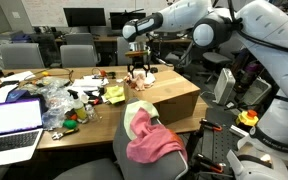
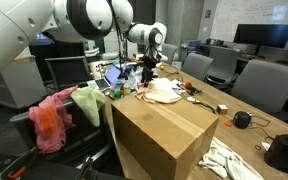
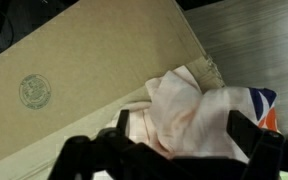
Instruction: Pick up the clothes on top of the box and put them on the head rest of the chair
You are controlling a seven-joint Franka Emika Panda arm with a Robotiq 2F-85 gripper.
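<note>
**Q:** Where's your pincer, and how does it stand?

**A:** Your black two-finger gripper (image 1: 136, 60) hangs in the upper middle of an exterior view. The jaws are spread wide with nothing between them. In the wrist view its dark fingers (image 3: 246, 140) rise from the bottom edge on either side of the cloth.

**Q:** And the cloth on the box?

**A:** A white soft garment with orange-red marks (image 3: 189, 110) lies crumpled right of centre in the wrist view, with its print at the right edge. It lies on top of the large brown cardboard box (image 2: 169, 140), near one end and just under your gripper. A round stamp (image 3: 32, 90) shows on the box at the left of the wrist view.

**Q:** The other pieces?

**A:** At bottom centre, a pink garment (image 1: 156, 145) and a pale yellow-green garment (image 1: 137, 118) are draped over the top of the grey fabric office chair (image 1: 119, 160).
</note>
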